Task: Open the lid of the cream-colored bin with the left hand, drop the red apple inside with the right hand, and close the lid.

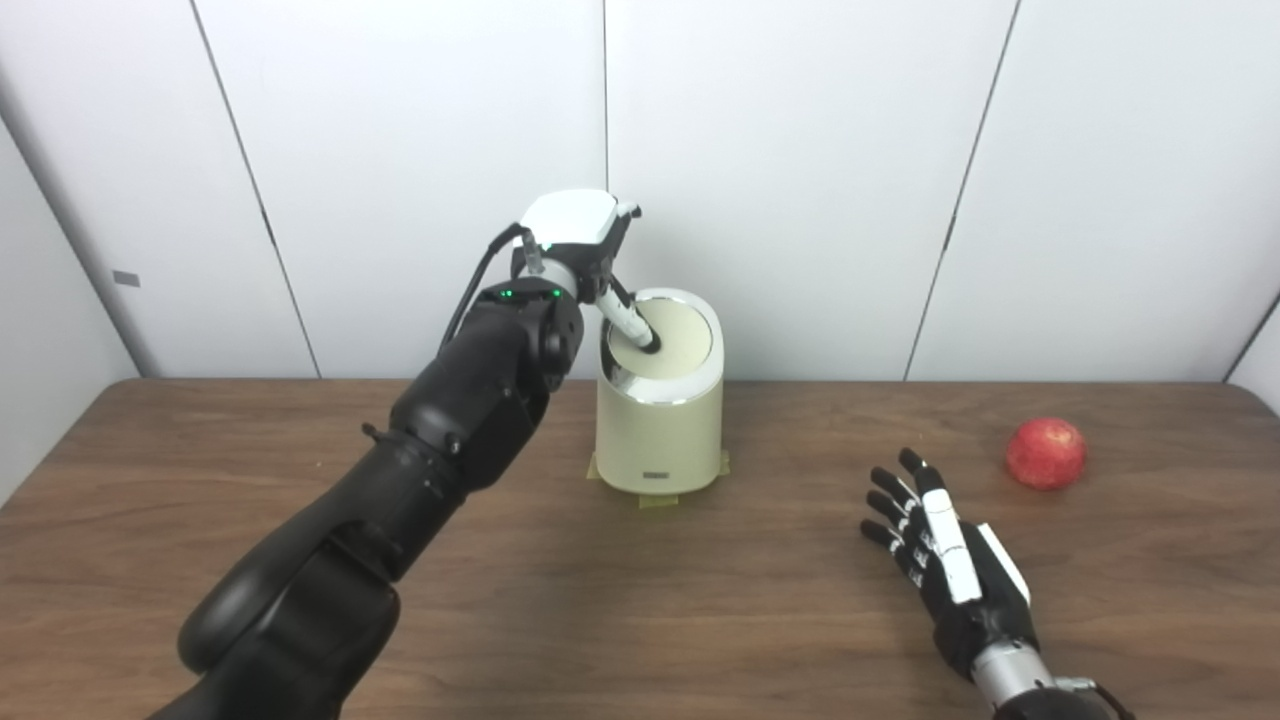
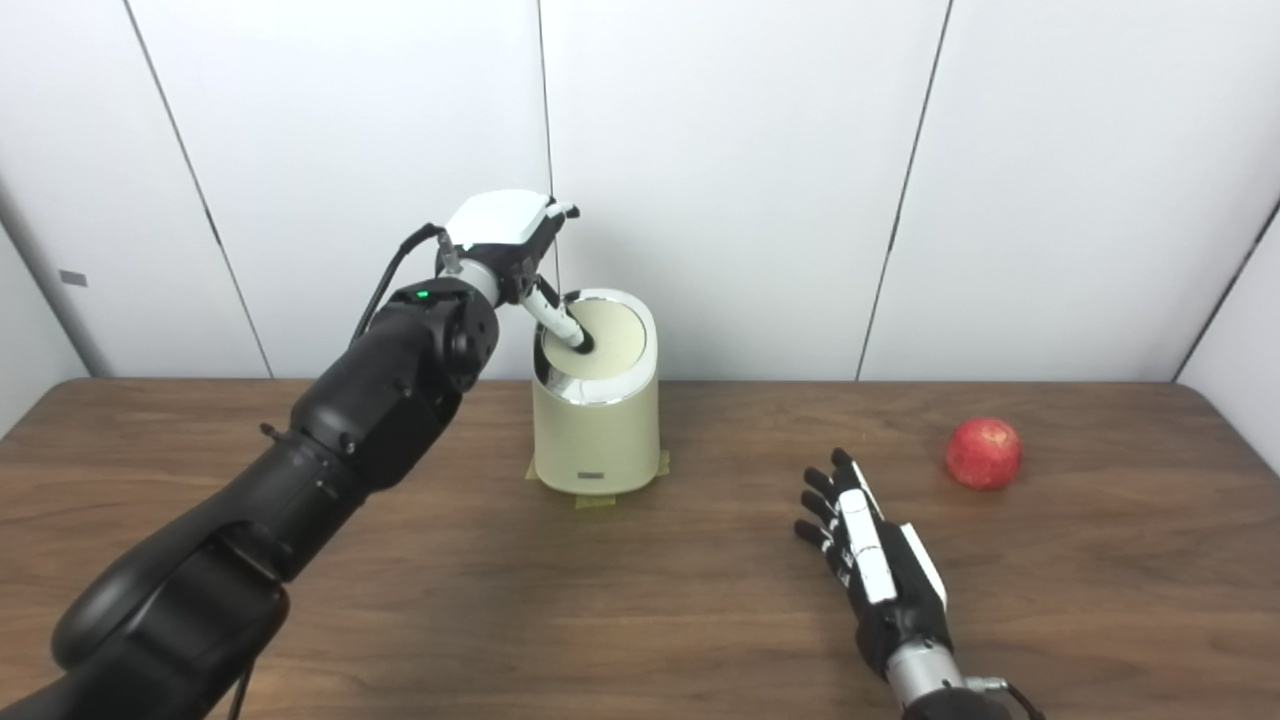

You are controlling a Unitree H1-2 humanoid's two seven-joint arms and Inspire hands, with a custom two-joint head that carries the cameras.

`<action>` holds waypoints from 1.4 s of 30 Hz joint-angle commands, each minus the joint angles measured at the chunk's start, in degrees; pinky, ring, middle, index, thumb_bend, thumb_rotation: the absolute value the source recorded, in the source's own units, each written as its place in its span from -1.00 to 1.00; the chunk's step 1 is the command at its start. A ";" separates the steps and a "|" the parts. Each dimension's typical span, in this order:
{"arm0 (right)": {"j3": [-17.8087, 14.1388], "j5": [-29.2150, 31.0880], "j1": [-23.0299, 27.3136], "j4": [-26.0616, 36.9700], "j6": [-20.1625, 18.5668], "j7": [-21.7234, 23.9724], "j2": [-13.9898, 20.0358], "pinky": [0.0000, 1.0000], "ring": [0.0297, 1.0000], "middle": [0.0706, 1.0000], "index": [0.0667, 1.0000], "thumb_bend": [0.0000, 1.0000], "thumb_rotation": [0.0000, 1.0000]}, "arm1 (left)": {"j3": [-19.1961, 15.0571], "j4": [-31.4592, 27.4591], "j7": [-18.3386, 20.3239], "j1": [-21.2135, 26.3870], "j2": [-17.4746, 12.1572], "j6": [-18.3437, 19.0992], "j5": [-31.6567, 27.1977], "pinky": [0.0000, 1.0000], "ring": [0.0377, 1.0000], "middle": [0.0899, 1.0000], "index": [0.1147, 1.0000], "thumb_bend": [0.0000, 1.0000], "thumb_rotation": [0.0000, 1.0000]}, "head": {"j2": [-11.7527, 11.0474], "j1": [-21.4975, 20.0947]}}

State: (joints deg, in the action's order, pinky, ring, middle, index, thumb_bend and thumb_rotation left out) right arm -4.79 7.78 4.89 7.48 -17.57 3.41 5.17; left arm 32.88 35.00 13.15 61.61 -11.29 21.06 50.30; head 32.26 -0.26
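cream-coloured bin (image 1: pixel 660 420) with chrome-edged lid (image 1: pixel 665 347), red speckled apple (image 1: pixel 1046 453), dark wood-grain table (image 1: pixel 620 600), black-and-white hands (image 1: pixel 945 555), white panelled wall (image 1: pixel 800 150)

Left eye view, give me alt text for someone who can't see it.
A robot's left hand presses one finger down on the lid of a cream-colored bin at the back of a wooden table. Its right hand hovers open above the table, fingers spread, apart from a red apple lying farther right.
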 commanded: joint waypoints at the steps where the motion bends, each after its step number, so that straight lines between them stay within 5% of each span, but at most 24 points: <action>1: -0.37 0.16 2.36 1.82 1.14 -0.21 0.28 0.72 0.84 0.84 1.00 0.28 0.82 | 1.36 -0.52 1.07 0.76 0.43 -1.18 0.91 1.00 1.00 1.00 0.88 0.91 -0.90 | 0.07 -0.10; 9: -0.42 0.16 2.21 2.20 1.08 -0.25 0.26 0.71 0.85 0.84 1.00 0.30 0.81 | -5.09 -6.03 8.13 2.52 -0.10 4.47 -4.06 1.00 1.00 1.00 0.90 0.85 -0.81 | 0.42 -0.36; 13: -0.36 0.01 2.20 2.12 1.07 -0.20 0.38 0.70 0.85 0.84 1.00 0.27 0.83 | -17.09 -10.14 12.32 2.37 2.85 5.86 -4.15 0.69 0.90 0.95 0.87 0.82 -0.82 | 0.41 -0.44; 17: -0.21 0.29 2.08 2.56 0.98 0.10 0.37 0.71 0.85 0.85 1.00 0.26 0.84 | -31.15 -16.00 16.52 1.32 6.35 5.86 -4.52 0.70 0.82 0.86 0.85 0.70 -0.99 | 0.41 -0.75; 20: -0.28 0.39 2.16 2.26 1.25 0.19 0.42 0.71 0.86 0.85 1.00 0.26 0.84 | -36.71 -20.07 19.15 0.37 7.42 5.86 -3.23 0.77 0.82 0.83 0.81 0.60 -0.95 | 0.32 -0.81; 25: -0.48 0.57 2.17 2.37 1.06 0.13 0.38 0.70 0.84 0.84 1.00 0.27 0.82 | -43.14 -27.54 20.37 -4.21 8.81 5.86 -3.94 0.83 0.82 0.79 0.76 0.28 -0.57 | 0.29 -1.07; 29: -0.71 0.94 2.18 2.56 1.13 0.41 0.65 0.72 0.85 0.85 1.00 0.29 0.81 | -44.19 -33.27 15.94 -11.52 9.51 5.40 -9.48 0.81 0.84 0.84 0.80 0.04 -0.37 | 0.34 -1.22; 33: -1.03 1.40 1.97 3.04 0.96 0.59 0.92 0.73 0.87 0.87 1.00 0.32 0.71 | -44.68 -35.16 9.24 -20.47 9.25 -0.92 -20.14 0.82 0.89 0.91 0.92 -0.15 -0.21 | 0.67 -1.46; 42: -2.61 0.94 2.02 2.41 4.50 -0.10 1.42 0.67 0.83 0.86 1.00 -0.05 -0.07 | -46.47 -38.26 4.07 -32.64 9.16 -2.41 -39.51 0.99 0.99 0.99 0.96 -0.08 0.60 | 1.06 -2.51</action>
State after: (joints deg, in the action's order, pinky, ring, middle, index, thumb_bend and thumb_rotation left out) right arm -6.44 8.35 4.91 8.96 -16.91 3.47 5.53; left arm -14.31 -1.06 18.18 27.37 -1.52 21.27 12.90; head 33.31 -2.72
